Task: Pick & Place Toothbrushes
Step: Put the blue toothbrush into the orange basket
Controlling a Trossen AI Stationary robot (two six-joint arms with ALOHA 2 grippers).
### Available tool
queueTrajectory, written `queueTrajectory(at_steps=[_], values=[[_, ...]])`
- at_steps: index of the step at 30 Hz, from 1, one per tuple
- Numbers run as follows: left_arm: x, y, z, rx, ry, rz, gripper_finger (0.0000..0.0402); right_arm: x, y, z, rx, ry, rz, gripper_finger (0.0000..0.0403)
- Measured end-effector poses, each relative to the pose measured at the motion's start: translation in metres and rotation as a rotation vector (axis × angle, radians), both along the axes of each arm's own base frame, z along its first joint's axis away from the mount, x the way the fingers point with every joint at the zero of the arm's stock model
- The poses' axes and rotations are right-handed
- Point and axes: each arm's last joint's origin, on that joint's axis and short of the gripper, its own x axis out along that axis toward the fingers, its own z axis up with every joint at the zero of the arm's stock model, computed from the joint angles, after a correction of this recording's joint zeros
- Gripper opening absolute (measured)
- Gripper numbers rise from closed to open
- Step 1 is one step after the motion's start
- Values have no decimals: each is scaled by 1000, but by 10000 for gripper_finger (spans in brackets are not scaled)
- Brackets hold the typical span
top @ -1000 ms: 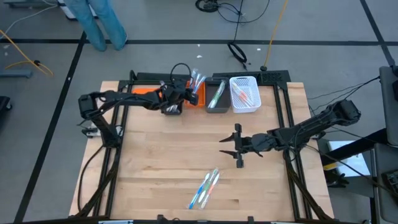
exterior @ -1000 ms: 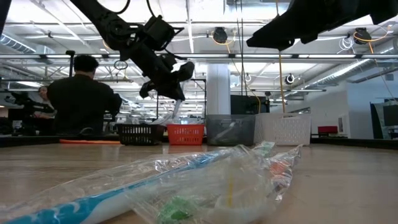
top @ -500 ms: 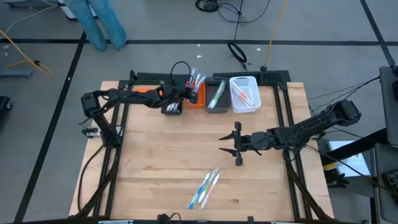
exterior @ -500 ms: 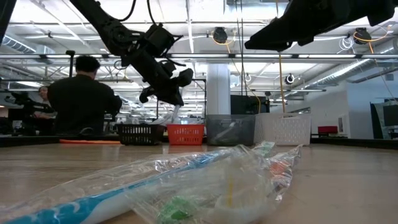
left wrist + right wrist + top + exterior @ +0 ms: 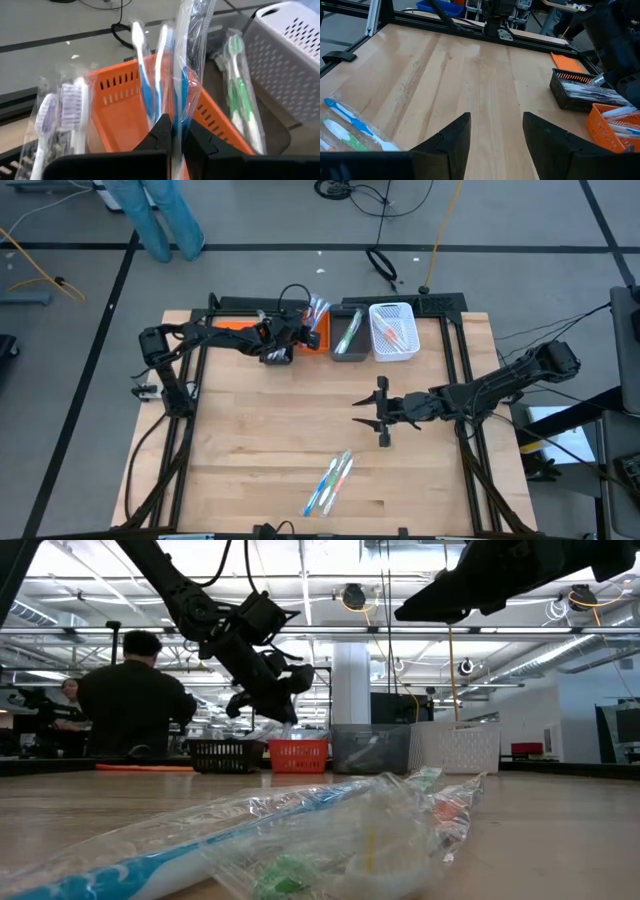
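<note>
1. Left gripper (image 5: pixel 297 332) clenched on a wrapped blue toothbrush (image 5: pixel 180 75), pinched between the two dark fingers (image 5: pixel 161 131), held upright over the orange bin (image 5: pixel 316 332).
2. Same wrapped blue toothbrush rising past two more blue-and-white toothbrushes (image 5: pixel 150 85) standing in the orange bin, all in shiny clear wrappers.
3. Purple-and-white wrapped toothbrushes (image 5: pixel 60 117) just beside the orange bin's wall, in the black bin (image 5: pixel 580 92).
4. Green toothbrushes (image 5: pixel 242 105) lying in the grey bin (image 5: pixel 348 336), next over from the orange one.
5. White slatted bin (image 5: pixel 393 332) beside the grey bin, holding pink-orange toothbrushes (image 5: pixel 392 332).
6. All four bins in a row along the far edge of the wooden table (image 5: pixel 250 440).
7. Loose bundle of wrapped toothbrushes (image 5: pixel 331 483) lying flat near the table's front edge, blue, green and pink-handled, well apart from the bins; close up in the low view (image 5: pixel 300 840).
8. Right gripper (image 5: pixel 372 417) hanging over mid-table, fingers (image 5: pixel 451 137) spread apart with nothing between them, between the bins and the loose bundle.
9. Person in dark top (image 5: pixel 135 700) seen from behind in the room beyond the table.
10. Legs in blue trousers (image 5: pixel 160 215) on the floor past the table's far left corner.
</note>
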Motion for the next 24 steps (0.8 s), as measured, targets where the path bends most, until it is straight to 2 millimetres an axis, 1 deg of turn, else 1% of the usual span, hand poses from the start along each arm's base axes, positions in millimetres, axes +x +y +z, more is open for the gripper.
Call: queueTrajectory(at_steps=[3, 11, 15, 20, 24], values=[[1, 0, 1, 6, -11, 0, 22, 0, 0, 0, 0, 0, 0, 171], [0, 0, 1, 4, -9, -1, 77, 0, 0, 0, 0, 0, 0, 171], [0, 0, 1, 2, -11, 1, 98, 0, 0, 0, 0, 0, 0, 171], [0, 0, 1, 6, -9, -2, 113, 0, 0, 0, 0, 0, 0, 171], [1, 0, 1, 6, -12, 0, 115, 0, 0, 0, -1, 2, 0, 171]])
